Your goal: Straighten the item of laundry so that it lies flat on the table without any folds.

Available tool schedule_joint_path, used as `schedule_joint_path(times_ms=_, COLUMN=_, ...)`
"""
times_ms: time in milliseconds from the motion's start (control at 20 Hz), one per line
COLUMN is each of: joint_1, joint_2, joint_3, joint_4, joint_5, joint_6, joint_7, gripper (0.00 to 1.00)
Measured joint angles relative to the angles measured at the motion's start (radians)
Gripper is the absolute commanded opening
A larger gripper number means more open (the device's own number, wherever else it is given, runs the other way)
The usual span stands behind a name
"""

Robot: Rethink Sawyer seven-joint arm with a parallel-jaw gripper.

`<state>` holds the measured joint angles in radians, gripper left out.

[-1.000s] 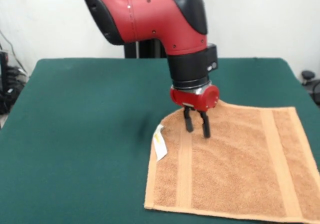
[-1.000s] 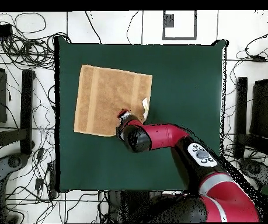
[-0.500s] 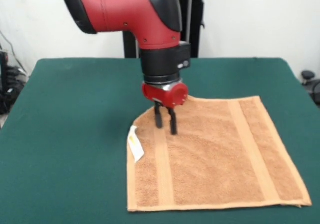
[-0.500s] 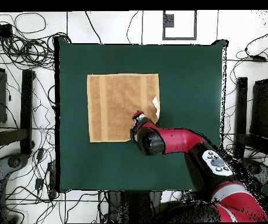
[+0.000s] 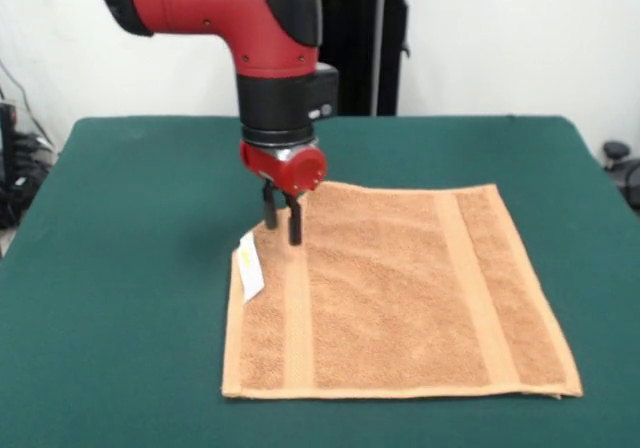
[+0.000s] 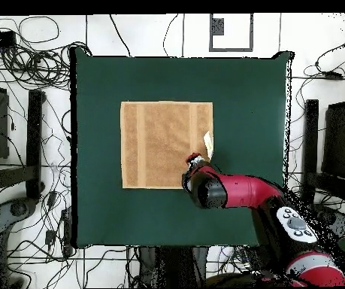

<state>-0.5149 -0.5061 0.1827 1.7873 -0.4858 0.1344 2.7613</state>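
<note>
We're mid-spread: pincer open at the towel corner, tag just below it. Next, we stay down at the towel corner.

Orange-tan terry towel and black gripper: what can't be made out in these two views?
- Overhead view: the red arm covers the black gripper and the orange-tan terry towel corner beneath it.
- Front view: how hard the fingertips press on the cloth; contact is too small to read.
- Small white tag: print unreadable in either view.
- Towel's underside: hidden against the dark green table.
</note>
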Motion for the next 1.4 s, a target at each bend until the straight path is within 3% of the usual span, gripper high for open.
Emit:
schedule_joint_path(times_ms=400, joint_1=-0.041, joint_2=0.007, joint_3=-0.015, joint_4=0.015, joint_5=-0.012, joint_6=0.05, joint_7=0.0, gripper=1.0)
schedule_joint_path(times_ms=1400, joint_1=-0.067, joint_2=0.003, joint_3=0.0, joint_4=0.047, joint_5=-0.046, joint_6=0.007, joint_7=0.0, gripper=1.0)
